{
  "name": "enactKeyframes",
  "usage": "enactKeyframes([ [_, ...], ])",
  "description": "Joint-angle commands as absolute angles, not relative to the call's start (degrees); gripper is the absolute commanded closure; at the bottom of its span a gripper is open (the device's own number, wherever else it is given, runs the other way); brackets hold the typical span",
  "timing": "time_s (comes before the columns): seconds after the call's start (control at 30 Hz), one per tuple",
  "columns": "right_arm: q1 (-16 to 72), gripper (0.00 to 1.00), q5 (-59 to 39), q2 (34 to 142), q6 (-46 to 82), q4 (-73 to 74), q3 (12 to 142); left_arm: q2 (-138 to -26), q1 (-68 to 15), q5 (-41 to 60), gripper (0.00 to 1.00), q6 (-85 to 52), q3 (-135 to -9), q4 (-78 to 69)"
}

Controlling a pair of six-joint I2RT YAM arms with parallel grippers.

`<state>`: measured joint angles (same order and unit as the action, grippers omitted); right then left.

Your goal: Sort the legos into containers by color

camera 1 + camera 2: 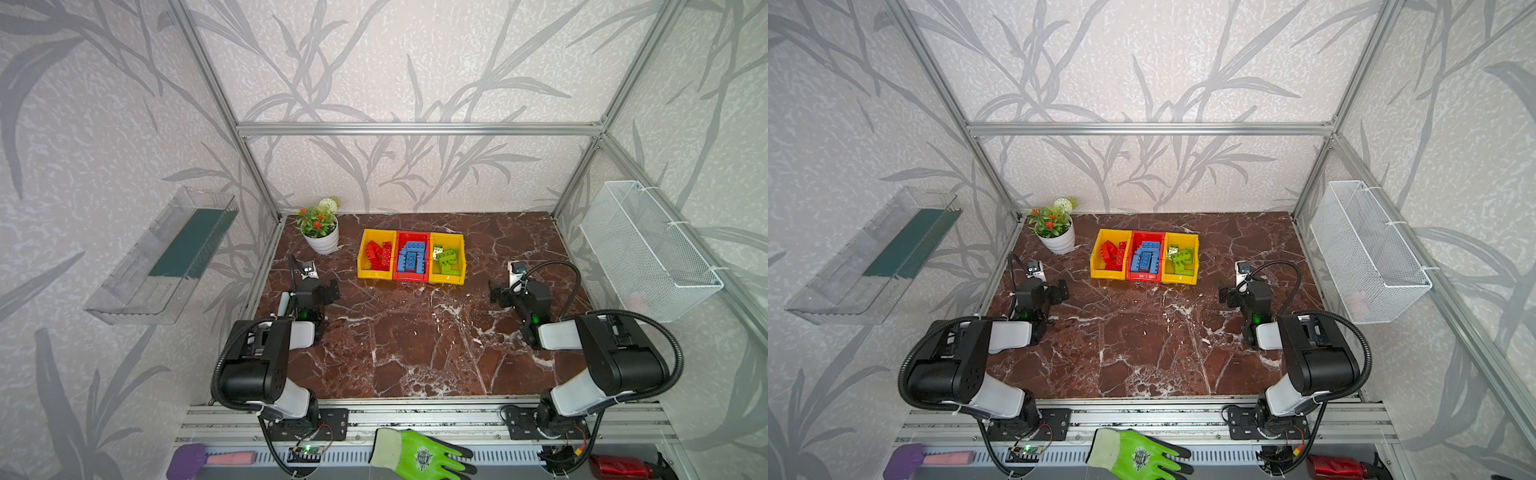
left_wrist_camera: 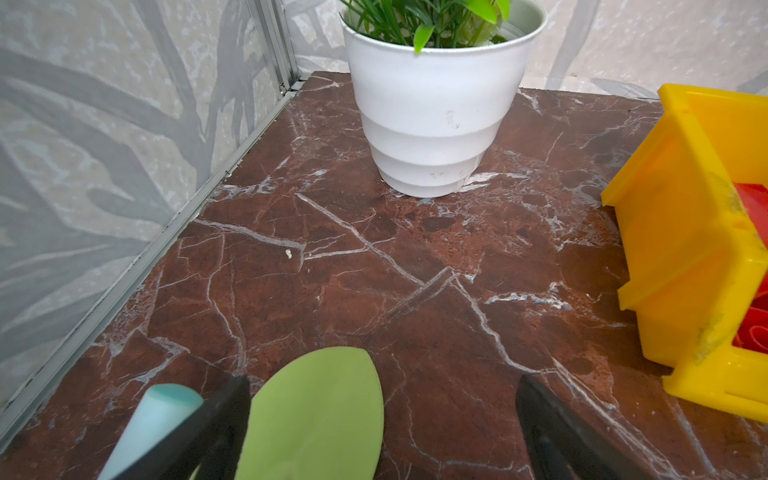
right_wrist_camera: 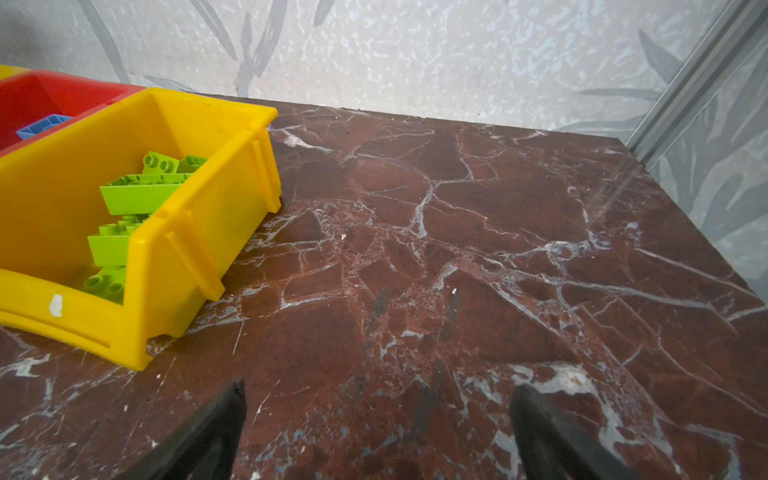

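Observation:
The containers stand in a row at the back middle of the table in both top views: a yellow bin (image 1: 362,259) holds red legos (image 1: 379,254), a red bin (image 1: 410,276) holds blue legos (image 1: 411,255), and a second yellow bin (image 1: 446,279) holds green legos (image 1: 448,257). My left gripper (image 1: 332,291) (image 2: 382,382) hovers open, in front and to the left of the bins. My right gripper (image 1: 496,295) (image 3: 379,387) hovers open, in front and to the right of them, with nothing between its fingers. The green legos (image 3: 137,195) and one blue lego (image 3: 41,124) show in the right wrist view.
A white pot with a plant (image 1: 322,239) (image 2: 432,124) stands left of the bins. A flat lime-green leaf shape (image 2: 316,415) and a pale blue cylinder (image 2: 153,419) show by one left finger. A clear tray (image 1: 166,257) and a wire basket (image 1: 648,249) hang on the side walls. A green glove (image 1: 419,455) lies below the table's front.

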<state>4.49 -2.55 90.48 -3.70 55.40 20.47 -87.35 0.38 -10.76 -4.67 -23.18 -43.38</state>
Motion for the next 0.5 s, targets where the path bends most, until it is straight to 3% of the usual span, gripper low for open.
enactKeyframes([
  [0.0,4.3,0.01,-5.4,90.7,-5.2,56.7,21.1,-87.0,0.5,-10.5,0.01,-3.8,-23.9,-44.6],
  [0.47,4.1,0.01,-5.4,90.8,-4.8,56.0,21.5,-87.0,0.5,-10.6,0.01,-3.8,-23.9,-44.6],
])
